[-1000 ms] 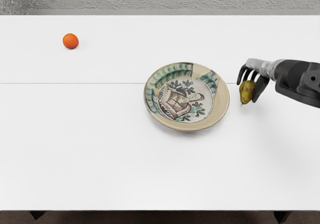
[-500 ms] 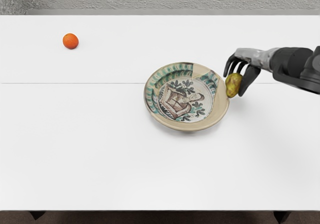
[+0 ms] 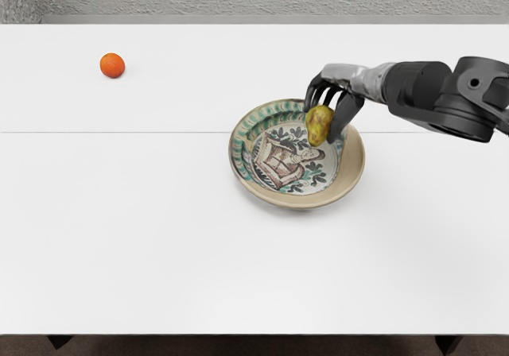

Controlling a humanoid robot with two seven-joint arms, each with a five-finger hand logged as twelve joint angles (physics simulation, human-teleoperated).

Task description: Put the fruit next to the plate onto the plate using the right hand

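- Fruit (image 3: pixel 319 125): one yellow-green piece (pear-like), over the far right inside of the plate (image 3: pixel 355 168), gripped by the right hand (image 3: pixel 335 100).
- Only this one hand shows; its dark fingers curl down around it.
- One painted plate, right of the table (image 3: pixel 159 237) middle.
- One orange (image 3: pixel 112 65) lies far left, well apart.

A second ago the right hand (image 3: pixel 334 95) gripped the fruit (image 3: pixel 319 125) well clear of the plate (image 3: pixel 302 202), off its right side. Half a second later it had carried the fruit leftward to the plate's right rim. Now the hand has travelled further left, so the fruit, clasped in the curled fingers, hangs over the painted inside of the plate near its upper right, and more of the dark forearm (image 3: pixel 429 94) has come into view from the right edge.
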